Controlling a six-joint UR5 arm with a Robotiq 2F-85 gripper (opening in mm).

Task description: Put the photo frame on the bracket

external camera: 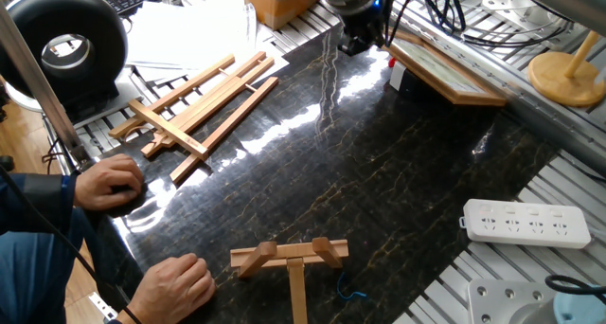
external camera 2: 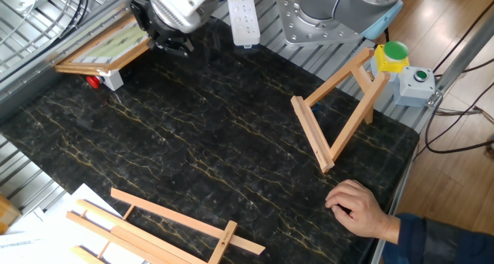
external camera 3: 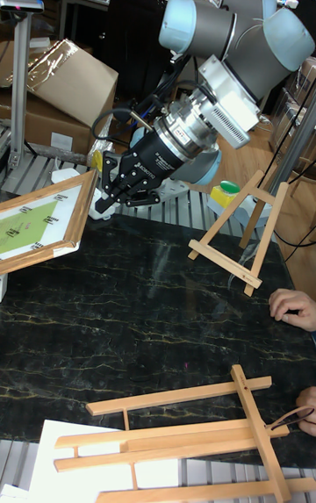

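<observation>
Nearest, two human hands (external camera: 175, 284) resting at the table edge, beside the bracket (external camera: 292, 257) standing upright on the dark marble table (external camera: 379, 182). Farther off, a larger easel (external camera: 194, 101) lying flat. At the far end, photo frame (external camera 3: 39, 220) propped tilted, face up, on a small white block (external camera 2: 108, 79). Gripper (external camera 3: 115, 190) just beside the frame's edge, jaws closed, holding nothing.

Two fixed views look down on the worktop (external camera: 379, 172) from neighbouring sides; tall view sits low, nearer (all share its dark marbled top).
</observation>
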